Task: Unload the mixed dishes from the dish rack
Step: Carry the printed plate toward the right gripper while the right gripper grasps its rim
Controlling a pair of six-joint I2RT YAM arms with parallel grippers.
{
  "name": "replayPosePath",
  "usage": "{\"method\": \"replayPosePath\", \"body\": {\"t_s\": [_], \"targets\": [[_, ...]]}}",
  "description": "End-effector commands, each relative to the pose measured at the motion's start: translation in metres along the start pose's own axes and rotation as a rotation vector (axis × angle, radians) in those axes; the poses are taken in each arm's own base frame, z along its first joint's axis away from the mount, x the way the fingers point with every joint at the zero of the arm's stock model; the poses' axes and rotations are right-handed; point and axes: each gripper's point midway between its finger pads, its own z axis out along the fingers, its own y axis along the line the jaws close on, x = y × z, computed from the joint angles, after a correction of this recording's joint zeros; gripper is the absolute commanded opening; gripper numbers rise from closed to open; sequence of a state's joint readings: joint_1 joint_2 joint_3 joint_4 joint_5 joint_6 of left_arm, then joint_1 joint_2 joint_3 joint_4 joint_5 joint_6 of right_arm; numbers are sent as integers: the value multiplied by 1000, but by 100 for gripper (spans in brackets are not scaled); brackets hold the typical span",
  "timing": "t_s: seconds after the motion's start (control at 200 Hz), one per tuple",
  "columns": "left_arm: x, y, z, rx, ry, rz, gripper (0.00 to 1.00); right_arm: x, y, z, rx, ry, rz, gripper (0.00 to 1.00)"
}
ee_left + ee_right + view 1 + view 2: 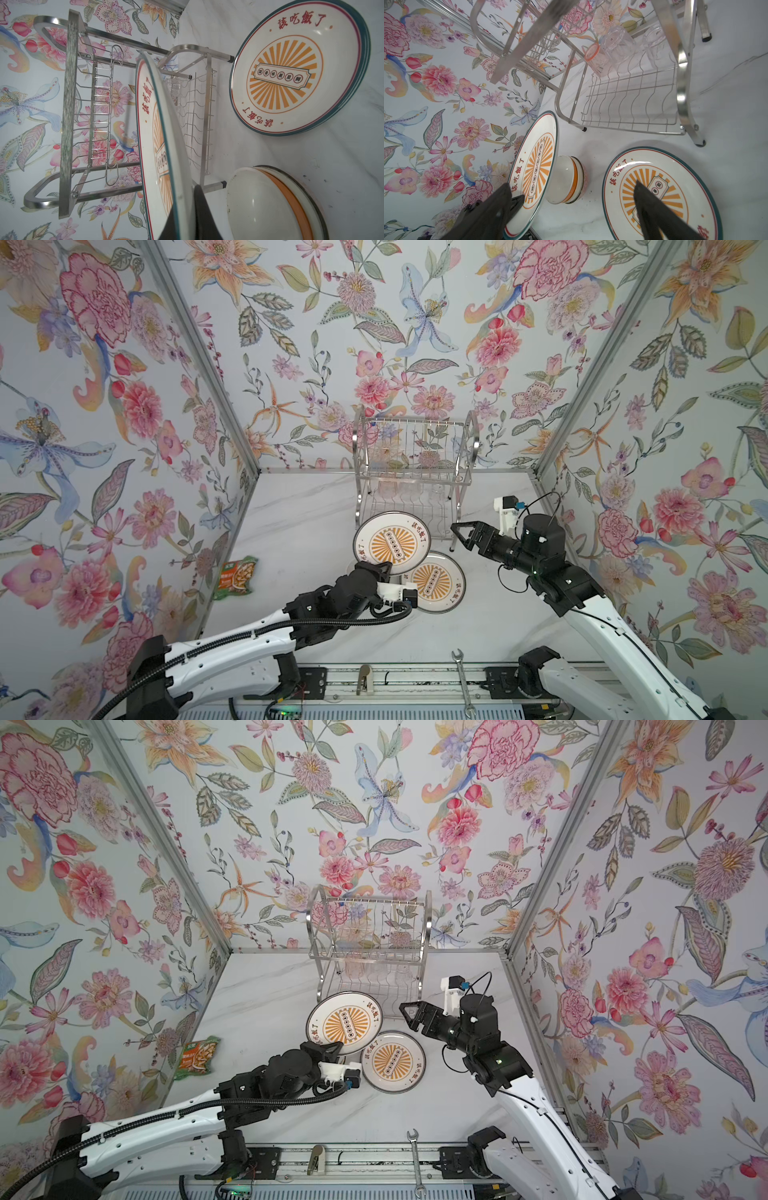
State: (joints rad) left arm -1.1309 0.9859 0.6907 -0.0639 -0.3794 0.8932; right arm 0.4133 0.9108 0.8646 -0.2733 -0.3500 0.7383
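My left gripper (384,568) is shut on the near rim of a white plate with an orange sunburst centre (391,542), holding it tilted on edge above the table in front of the dish rack (415,460). In the left wrist view its fingers (203,207) pinch that rim. A matching plate (436,584) lies flat just to the right. Stacked upright bowls (566,178) sit behind the held plate. A pink tumbler (596,60) and clear tumblers (618,45) stand upturned on the rack's lower shelf. My right gripper (459,533) hovers open beside the rack's front right leg, holding nothing.
A green-orange snack packet (237,576) lies near the left wall. A steel wrench (463,680) rests at the table's front edge. Floral walls close in the left, back and right sides. The rack's top shelf (370,928) holds no dishes.
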Motion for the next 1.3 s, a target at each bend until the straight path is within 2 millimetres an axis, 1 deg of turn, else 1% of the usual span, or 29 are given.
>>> {"method": "replayPosePath", "body": {"t_s": [0.0,0.095,0.225,0.31,0.47,0.52,0.631,0.686,1.026,1.206,1.296], "targets": [[-14,28,1,-130,-29,30,0,4,3,8,9,41,6,88],[-19,23,7,-133,-39,64,0,10,2,18,17,79,9,83],[-23,11,14,-114,-51,146,0,18,0,29,25,115,11,78],[-26,5,17,-104,-63,165,0,22,-2,34,29,133,16,76],[-34,9,20,-131,-93,144,0,30,-7,42,40,162,43,68],[-35,9,21,-140,-93,149,0,32,-8,44,42,170,54,65],[-38,5,23,-136,-97,166,0,35,-9,49,40,193,68,50],[-39,2,24,-130,-101,177,0,37,-10,51,40,203,76,46],[-36,-6,26,-113,-91,208,0,43,-16,57,61,240,87,31],[-34,-7,25,-114,-82,226,0,43,-14,59,46,254,95,20],[-34,-7,26,-118,-80,226,0,44,-13,59,39,260,98,13]]}}
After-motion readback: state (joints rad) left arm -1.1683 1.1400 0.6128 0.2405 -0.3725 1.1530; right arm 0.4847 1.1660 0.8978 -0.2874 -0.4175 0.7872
